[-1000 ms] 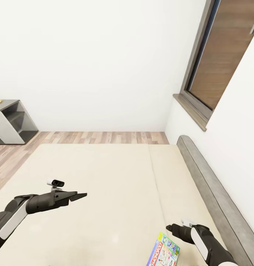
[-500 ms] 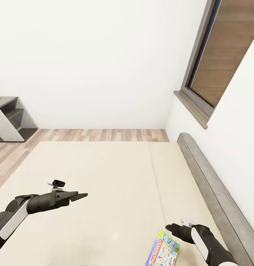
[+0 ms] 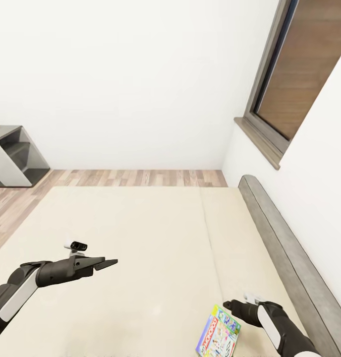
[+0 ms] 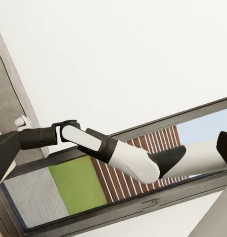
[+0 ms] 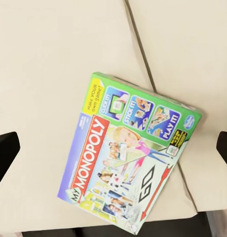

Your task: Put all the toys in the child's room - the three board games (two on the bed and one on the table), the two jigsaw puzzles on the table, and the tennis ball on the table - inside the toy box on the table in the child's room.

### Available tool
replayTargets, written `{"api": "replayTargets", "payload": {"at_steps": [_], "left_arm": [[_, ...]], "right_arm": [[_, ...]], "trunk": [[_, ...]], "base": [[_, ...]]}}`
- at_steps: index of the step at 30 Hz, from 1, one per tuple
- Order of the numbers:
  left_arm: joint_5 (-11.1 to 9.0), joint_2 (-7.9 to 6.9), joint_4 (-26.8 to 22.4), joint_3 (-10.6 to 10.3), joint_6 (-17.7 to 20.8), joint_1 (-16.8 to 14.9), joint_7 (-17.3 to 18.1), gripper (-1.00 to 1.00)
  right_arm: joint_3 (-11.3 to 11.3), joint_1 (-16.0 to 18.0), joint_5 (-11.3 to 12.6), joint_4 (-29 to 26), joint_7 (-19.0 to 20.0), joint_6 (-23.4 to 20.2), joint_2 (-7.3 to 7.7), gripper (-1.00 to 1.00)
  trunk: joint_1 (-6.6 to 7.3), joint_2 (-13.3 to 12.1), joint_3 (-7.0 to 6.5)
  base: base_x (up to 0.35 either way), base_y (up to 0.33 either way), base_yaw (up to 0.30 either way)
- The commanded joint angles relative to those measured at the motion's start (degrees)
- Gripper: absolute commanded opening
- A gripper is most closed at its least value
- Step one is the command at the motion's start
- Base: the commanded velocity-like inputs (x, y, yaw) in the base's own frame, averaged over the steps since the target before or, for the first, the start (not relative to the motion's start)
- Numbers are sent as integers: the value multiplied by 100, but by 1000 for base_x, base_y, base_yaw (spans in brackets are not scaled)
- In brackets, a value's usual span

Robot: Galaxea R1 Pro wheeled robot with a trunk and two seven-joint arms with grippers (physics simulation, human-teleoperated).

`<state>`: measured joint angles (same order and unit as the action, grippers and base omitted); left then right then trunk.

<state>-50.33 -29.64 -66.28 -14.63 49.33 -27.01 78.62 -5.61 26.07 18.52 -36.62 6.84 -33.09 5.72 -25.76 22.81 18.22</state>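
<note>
Wrist reveals Monopoly box [image 5: 130, 157] whole.

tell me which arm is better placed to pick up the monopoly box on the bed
Right. The right gripper hangs beside the Monopoly box on the bed, and its wrist view has the box between its spread fingertips. The left gripper is far across the mattress, pointing right.

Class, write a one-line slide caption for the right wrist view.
My Monopoly board game lies flat on the cream bed, between the open right gripper's fingertips.

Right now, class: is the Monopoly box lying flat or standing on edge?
Lying flat: the Monopoly box rests cover-up on the bed.
</note>
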Motion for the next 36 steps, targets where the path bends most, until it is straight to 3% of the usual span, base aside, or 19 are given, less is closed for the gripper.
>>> {"api": "replayTargets", "payload": {"at_steps": [1, 6, 13, 18, 36], "left_arm": [[-38, -7, 1, -19, 60, -6, 2, 100], [-38, -7, 1, -20, 58, -6, -2, 100], [-35, -7, 1, -16, 52, -6, -4, 100], [-31, -5, 1, -18, 45, -6, -9, 100], [-30, -1, 1, -22, 28, -6, -13, 100]], "right_arm": [[-45, 3, -8, -6, 25, -33, -2, 100], [-173, 0, -3, -3, 117, -22, 47, 100], [-334, -5, -9, 24, 697, 7, 197, 100], [-361, -6, -14, 30, 845, 18, 220, 100], [-370, -6, -15, 32, 898, 22, 228, 100]], "trunk": [[-3, 11, 20], [-3, 11, 66], [-3, 11, 130], [-3, 11, 176], [-3, 11, 342]], "base": [[0, 0, 0], [0, 0, 0], [0, 0, 0], [0, 0, 0], [0, 0, 0]]}}
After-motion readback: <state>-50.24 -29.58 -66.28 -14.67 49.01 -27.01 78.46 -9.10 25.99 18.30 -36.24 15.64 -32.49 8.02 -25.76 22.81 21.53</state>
